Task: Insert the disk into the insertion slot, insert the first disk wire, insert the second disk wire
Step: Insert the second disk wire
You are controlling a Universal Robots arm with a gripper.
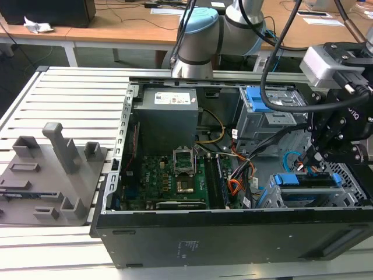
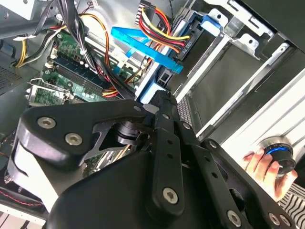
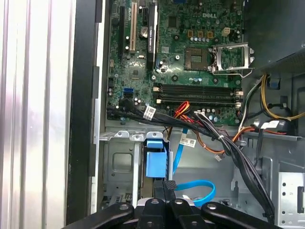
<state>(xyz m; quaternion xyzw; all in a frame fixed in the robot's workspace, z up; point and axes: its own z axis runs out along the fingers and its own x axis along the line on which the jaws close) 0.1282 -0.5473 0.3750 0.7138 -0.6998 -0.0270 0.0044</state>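
We see an open PC case (image 1: 192, 233) on a slatted table (image 1: 70, 99). The gripper (image 1: 317, 156) hangs inside the case near the ext. view's right, just above the disk (image 1: 309, 181) in its blue caddy. The disk sits in the slot (image 1: 349, 189), a low grey perforated cage at the case's front corner. In the first wrist view the fingertips (image 3: 167, 188) are just beside a small dark connector right at the disk's (image 3: 156, 160) blue end, but the jaws are closed on nothing. A blue cable (image 3: 198, 188) loops beside them. The motherboard (image 1: 169, 181) lies mid-case. In the second wrist view a person's hand (image 2: 262, 164) rests on a knob outside the case.
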